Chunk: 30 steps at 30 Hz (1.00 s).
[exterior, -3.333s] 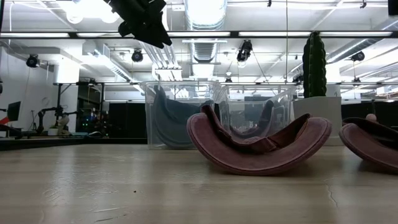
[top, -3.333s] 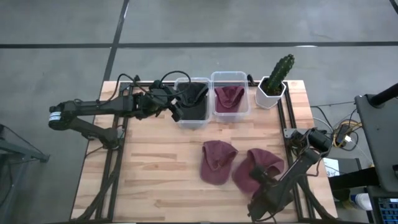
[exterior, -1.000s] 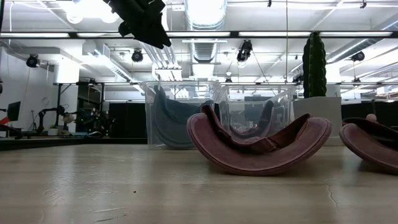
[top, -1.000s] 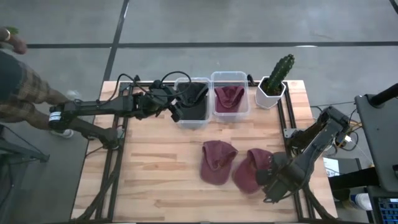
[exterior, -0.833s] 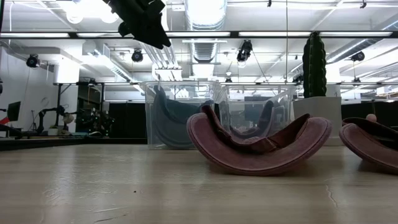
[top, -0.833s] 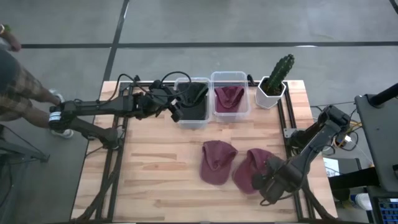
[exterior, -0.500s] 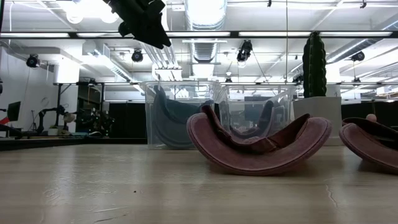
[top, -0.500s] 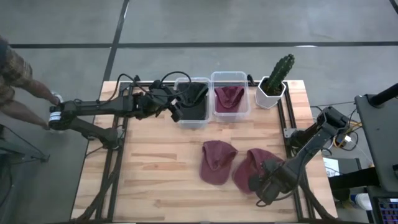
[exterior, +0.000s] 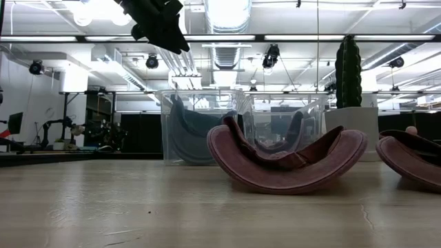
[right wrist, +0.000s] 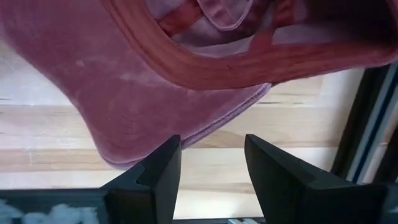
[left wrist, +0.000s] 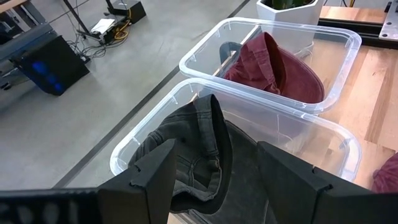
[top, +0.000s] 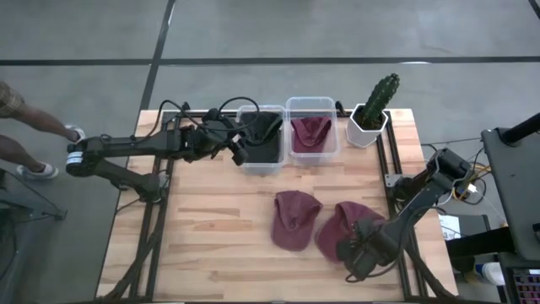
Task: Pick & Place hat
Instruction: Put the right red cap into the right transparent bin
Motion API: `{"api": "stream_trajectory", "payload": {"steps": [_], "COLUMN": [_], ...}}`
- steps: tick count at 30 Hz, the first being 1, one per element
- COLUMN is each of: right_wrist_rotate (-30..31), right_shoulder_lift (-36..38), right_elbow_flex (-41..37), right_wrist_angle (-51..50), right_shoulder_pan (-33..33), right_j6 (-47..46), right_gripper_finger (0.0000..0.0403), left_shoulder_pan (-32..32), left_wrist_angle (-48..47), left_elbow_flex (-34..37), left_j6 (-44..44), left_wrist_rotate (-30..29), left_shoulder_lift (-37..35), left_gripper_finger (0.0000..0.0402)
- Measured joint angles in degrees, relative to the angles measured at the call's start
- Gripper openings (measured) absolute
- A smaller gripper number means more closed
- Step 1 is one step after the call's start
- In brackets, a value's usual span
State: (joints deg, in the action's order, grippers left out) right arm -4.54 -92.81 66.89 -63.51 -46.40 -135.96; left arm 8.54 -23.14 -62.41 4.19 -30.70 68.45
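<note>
While the left tool (left wrist: 214,180) hangs spread over the dark hat (left wrist: 196,149) in the left bin (top: 261,139), the right tool (right wrist: 205,162) is low at the near-right corner of the worktop (top: 211,228), fingers parted, just beside the brim of the right maroon hat (top: 348,226).

Layout, high view:
- Two maroon hats lie loose on the worktop: the right one, and the middle maroon hat (top: 294,218) just beside it.
- A third maroon hat (top: 310,133) already sits in the right bin (top: 313,127), next to the potted cactus (top: 375,105).
- A person's legs (top: 21,143) show off the worktop, far left.

Step in hand (judgement): approach for the pick on the right maroon hat. Right wrist view shows the brim edge ahead of the parted fingers and apparently not yet between them; no grip made.

Next move calls for: ease forward so one finger slides under the brim and one over it, then close on the fabric edge. Cloth is soft, so a shallow bite may slip. The hat lies near the worktop's edge rail; keep the lower finger flat to the wood. Then lift clear and carry to the right bin, presumably, since maroon is sorted there.
</note>
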Motion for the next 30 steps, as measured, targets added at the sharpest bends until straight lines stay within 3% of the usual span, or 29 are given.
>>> {"api": "stream_trajectory", "payload": {"steps": [30], "right_wrist_rotate": [3.7], "right_shoulder_lift": [-7.7], "right_elbow_flex": [-0.1], "right_wrist_angle": [3.4], "right_shoulder_pan": [0.9], "right_j6": [0.3], "right_gripper_finger": [0.0163], "left_shoulder_pan": [0.0], "left_wrist_angle": [0.0], "left_elbow_flex": [0.0], "left_j6": [-1.2], "left_wrist_rotate": [0.0], "left_shoulder_lift": [0.0], "left_gripper_finger": [0.0213]}}
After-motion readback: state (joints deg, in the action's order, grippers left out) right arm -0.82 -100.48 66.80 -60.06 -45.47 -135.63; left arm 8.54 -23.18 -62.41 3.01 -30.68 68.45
